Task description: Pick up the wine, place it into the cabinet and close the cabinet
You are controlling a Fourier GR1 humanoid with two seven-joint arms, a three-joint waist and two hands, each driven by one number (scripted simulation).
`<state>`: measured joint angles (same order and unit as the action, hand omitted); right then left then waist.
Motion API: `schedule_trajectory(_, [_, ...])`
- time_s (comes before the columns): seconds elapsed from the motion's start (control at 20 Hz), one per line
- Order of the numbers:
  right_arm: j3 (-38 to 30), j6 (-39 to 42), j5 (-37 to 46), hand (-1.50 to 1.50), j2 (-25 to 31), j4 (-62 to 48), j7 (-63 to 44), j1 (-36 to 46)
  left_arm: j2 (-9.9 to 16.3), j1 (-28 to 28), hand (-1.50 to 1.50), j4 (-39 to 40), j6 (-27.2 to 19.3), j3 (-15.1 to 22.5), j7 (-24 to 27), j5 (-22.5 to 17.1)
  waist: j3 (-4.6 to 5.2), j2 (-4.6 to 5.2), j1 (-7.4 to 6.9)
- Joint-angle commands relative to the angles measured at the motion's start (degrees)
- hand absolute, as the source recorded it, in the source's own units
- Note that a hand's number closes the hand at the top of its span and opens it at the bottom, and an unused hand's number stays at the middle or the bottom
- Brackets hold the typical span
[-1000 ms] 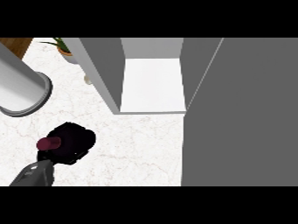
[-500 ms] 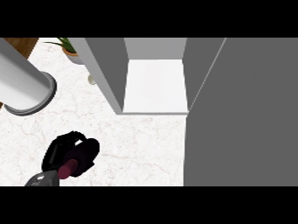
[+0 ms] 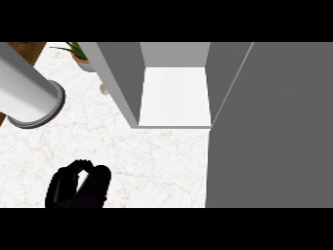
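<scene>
Head view. Compared with half a second earlier, the black hand (image 3: 79, 188) sits lower in the frame and nearer the lower edge; the dark red patch that showed between its fingers then, and a second ago, is no longer visible. The cabinet and the other fixtures keep the same layout.

The hand shows at lower left, over the white marbled bench (image 3: 155, 156). It is the only hand in view, and its place at the left suggests the robot's left hand; the right hand shows nowhere. Its fingers (image 3: 62, 178) are curled beside the dark wine bottle. Whether they close fully round it cannot be told from this frame, but the wine's dark body is visible in the hand.

Pose: the hand comes up from the lower edge, fingertips pointing far, with almost no forearm showing.

The cabinet (image 3: 122, 78) stands open at centre, its white floor bare. Its grey door (image 3: 284, 127) fills the right side. A grey cylinder (image 3: 17, 93) lies at far left, and a potted plant (image 3: 79, 53) stands beyond it.
</scene>
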<state>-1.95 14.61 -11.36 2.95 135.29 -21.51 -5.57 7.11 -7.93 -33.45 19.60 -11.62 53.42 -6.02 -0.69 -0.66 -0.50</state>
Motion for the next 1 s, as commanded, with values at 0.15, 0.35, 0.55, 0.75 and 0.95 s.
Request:
schedule_trajectory(0.15, [-1.1, 0.4, -0.7, -1.50, -0.5, -3.3, 2.2, 0.6, -4.8, 10.1, 1.50, -12.4, 7.6, 4.4, -0.7, -3.1, 0.59, 0.45, -0.27])
schedule_trajectory(0.35, [-3.3, 1.3, -3.2, -1.50, 1.7, -3.1, 0.6, 1.4, -5.5, 17.1, 1.50, -30.7, 6.0, 6.9, -11.2, -7.0, 0.53, 0.38, -0.35])
schedule_trajectory(0.55, [-1.7, 0.7, -2.0, -1.50, 0.8, -1.8, 0.0, 0.8, -7.0, 20.5, 1.50, -46.1, 0.7, 11.0, -22.8, -10.7, 0.55, 0.42, -0.18])
schedule_trajectory(0.75, [-1.0, -0.7, -1.8, -1.50, 0.4, -1.1, -1.9, 2.2, -7.1, 26.4, 1.50, -57.4, -5.1, 17.7, -27.6, -13.9, 0.64, 0.52, 0.15])
schedule_trajectory(0.95, [-1.6, 2.3, -2.6, -1.50, 0.5, -4.6, 3.0, 1.1, -7.1, 25.9, 1.50, -68.4, -10.8, 21.6, -34.5, -14.5, 0.61, 0.56, 0.21])
